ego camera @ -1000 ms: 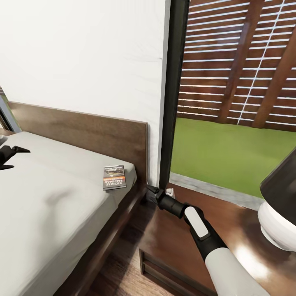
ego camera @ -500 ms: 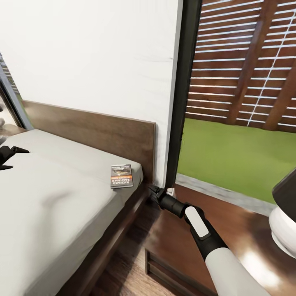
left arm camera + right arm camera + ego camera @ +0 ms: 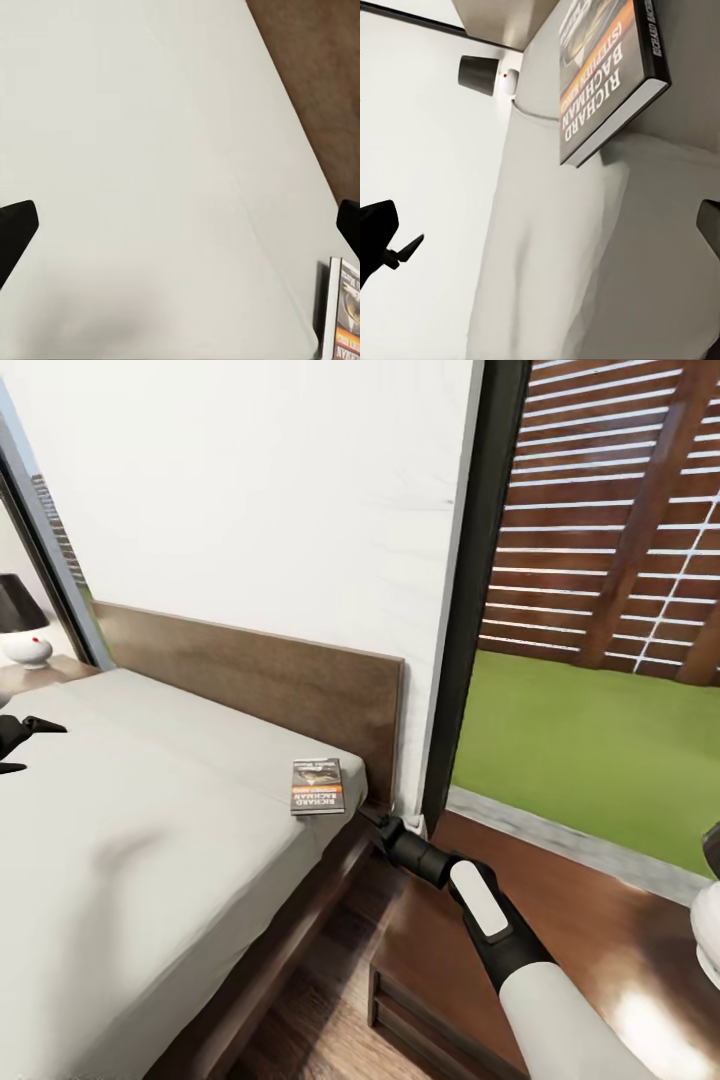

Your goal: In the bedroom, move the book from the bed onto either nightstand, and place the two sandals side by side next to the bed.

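The book [image 3: 317,787] lies flat on the pale grey mattress of the bed [image 3: 150,830], at the corner by the headboard [image 3: 260,680]. Its dark cover with an orange band also shows close up in the right wrist view [image 3: 607,75] and at the edge of the left wrist view [image 3: 343,311]. My right gripper [image 3: 370,818] [image 3: 540,232] is open, low beside that mattress corner, just short of the book. Over the mattress on the far side, my left gripper [image 3: 25,745] [image 3: 180,232] hovers open and empty. The nearer nightstand [image 3: 560,940] is under my right arm. The sandals are out of view.
A second nightstand [image 3: 35,675] with a black-shaded lamp [image 3: 20,630] stands beyond the bed. A white lamp base [image 3: 708,920] sits on the nearer nightstand. A dark-framed window [image 3: 480,590] rises behind. A narrow strip of wood floor [image 3: 320,1000] runs between bed and nightstand.
The camera has swung left, bringing the far nightstand and its lamp into view. My right gripper now sits closer to the mattress corner and the book. The book has not moved.
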You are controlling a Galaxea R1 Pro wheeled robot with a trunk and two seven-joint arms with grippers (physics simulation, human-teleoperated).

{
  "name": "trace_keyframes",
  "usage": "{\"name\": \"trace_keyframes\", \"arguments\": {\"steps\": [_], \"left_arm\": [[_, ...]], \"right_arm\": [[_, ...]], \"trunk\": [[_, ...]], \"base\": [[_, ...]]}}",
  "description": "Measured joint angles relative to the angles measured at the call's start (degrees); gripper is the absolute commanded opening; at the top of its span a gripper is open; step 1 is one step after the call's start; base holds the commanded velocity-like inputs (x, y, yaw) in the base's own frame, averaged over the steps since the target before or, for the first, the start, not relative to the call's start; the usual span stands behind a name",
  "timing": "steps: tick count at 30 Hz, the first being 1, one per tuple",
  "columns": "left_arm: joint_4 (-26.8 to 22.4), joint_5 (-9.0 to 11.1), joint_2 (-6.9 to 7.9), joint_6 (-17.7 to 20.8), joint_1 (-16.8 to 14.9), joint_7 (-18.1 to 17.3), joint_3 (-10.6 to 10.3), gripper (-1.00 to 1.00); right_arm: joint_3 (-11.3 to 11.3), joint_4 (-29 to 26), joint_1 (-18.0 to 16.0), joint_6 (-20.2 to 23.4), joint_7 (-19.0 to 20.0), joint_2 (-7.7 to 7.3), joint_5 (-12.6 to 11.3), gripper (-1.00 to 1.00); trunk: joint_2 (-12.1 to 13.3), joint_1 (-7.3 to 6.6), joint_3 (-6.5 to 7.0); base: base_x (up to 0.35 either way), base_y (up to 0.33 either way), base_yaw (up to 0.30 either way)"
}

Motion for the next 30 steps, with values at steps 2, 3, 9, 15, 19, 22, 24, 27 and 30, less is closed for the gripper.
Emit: {"name": "trace_keyframes", "arguments": {"steps": [2,3,9,15,19,22,24,27,30], "left_arm": [[0.02,-0.01,0.02,0.00,0.00,0.00,-0.01,1.00],[0.02,-0.01,0.02,0.00,0.00,0.00,-0.02,1.00],[0.03,-0.02,0.04,0.00,0.03,0.00,-0.13,1.00],[0.02,-0.03,0.04,0.00,0.01,0.00,-0.24,1.00],[0.02,-0.03,0.04,0.00,0.01,-0.01,-0.27,1.00],[0.04,-0.03,0.04,0.00,0.03,-0.01,-0.27,1.00],[0.04,-0.03,0.04,0.00,0.02,-0.01,-0.29,1.00],[0.04,-0.04,0.04,0.00,0.01,-0.01,-0.32,1.00],[0.05,-0.04,0.04,0.00,0.00,-0.01,-0.33,1.00]], "right_arm": [[-0.05,-0.16,0.00,0.00,-0.01,0.00,0.00,1.00],[-0.07,-0.22,0.00,0.00,-0.02,0.00,0.00,1.00],[-0.26,-0.38,-0.02,-0.14,-0.09,0.00,0.01,1.00],[-0.33,-0.18,0.00,-3.55,-0.49,0.00,0.18,1.00],[-0.40,0.00,0.00,-7.68,-0.74,-0.02,0.31,1.00],[-0.45,0.04,-0.02,-8.82,-0.78,-0.05,0.34,1.00],[-0.45,0.06,-0.01,-9.23,-0.80,-0.06,0.35,1.00],[-0.44,0.07,-0.01,-9.61,-0.84,-0.18,0.36,1.00],[-0.44,0.08,0.00,-9.84,-0.86,-0.38,0.41,1.00]], "trunk": [[0.00,0.00,0.00],[0.00,0.00,0.00],[0.00,0.00,0.00],[0.00,0.00,0.00],[0.00,0.00,0.00],[0.00,0.00,0.00],[0.00,0.00,0.00],[0.00,0.00,0.00],[0.00,0.00,0.00]], "base": [[0.000,0.000,0.031],[0.000,0.000,0.022],[0.000,0.000,0.011],[0.000,0.000,0.003],[0.000,0.000,0.000],[0.000,0.000,0.000],[0.000,0.000,0.000],[0.000,0.000,0.000],[0.000,0.000,0.000]]}}
